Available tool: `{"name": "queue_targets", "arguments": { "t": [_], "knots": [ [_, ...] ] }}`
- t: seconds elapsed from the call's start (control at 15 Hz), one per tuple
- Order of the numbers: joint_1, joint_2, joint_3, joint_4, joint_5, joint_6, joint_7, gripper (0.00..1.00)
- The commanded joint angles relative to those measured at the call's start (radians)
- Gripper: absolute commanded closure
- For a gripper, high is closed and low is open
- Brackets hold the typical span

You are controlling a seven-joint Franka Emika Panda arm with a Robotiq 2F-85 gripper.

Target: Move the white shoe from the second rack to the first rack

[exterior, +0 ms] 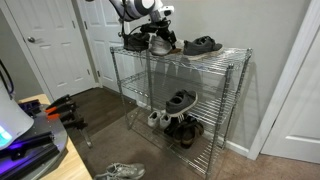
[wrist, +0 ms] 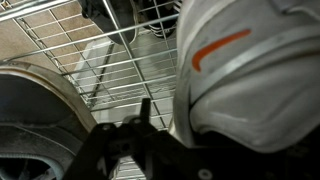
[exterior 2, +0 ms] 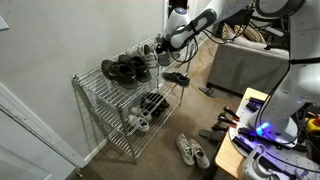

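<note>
The white shoe [exterior: 160, 44] is at the first rack [exterior: 235, 55], the top tier of the chrome shelf unit, between black shoes. It also shows in an exterior view [exterior 2: 150, 51] and fills the right of the wrist view [wrist: 250, 70], where an orange mark shows on it. My gripper [exterior: 160, 30] [exterior 2: 164, 45] is right on it from above and is opening. One finger shows in the wrist view [wrist: 165, 120]; the shoe hides the other. The second rack [exterior: 205, 108] [exterior 2: 112, 112] holds a black shoe [exterior: 180, 100].
Black shoes lie on the top tier on either side of the white shoe [exterior: 202, 45] [exterior: 134, 42]. Small white shoes [exterior: 158, 118] and dark shoes [exterior: 186, 128] sit on the lowest tier. A white pair [exterior: 120, 172] lies on the carpet. A black sandal [exterior 2: 177, 78] is at the shelf's end.
</note>
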Motion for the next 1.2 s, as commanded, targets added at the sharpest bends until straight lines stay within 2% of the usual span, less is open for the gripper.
{"name": "queue_targets", "arguments": {
  "t": [0.0,0.2,0.4,0.67,0.8,1.13],
  "knots": [
    [0.048,-0.051,-0.039,-0.073,-0.024,0.012,0.014,0.00],
    [0.085,-0.102,-0.071,-0.127,-0.048,0.023,0.030,0.00],
    [0.150,-0.204,-0.122,-0.240,-0.129,0.082,0.076,0.00],
    [0.286,-0.329,-0.256,-0.372,-0.338,0.146,0.246,0.00],
    [0.330,-0.368,-0.303,-0.404,-0.442,0.153,0.329,0.00],
    [0.364,-0.409,-0.346,-0.456,-0.616,0.172,0.451,0.00]
  ]
}}
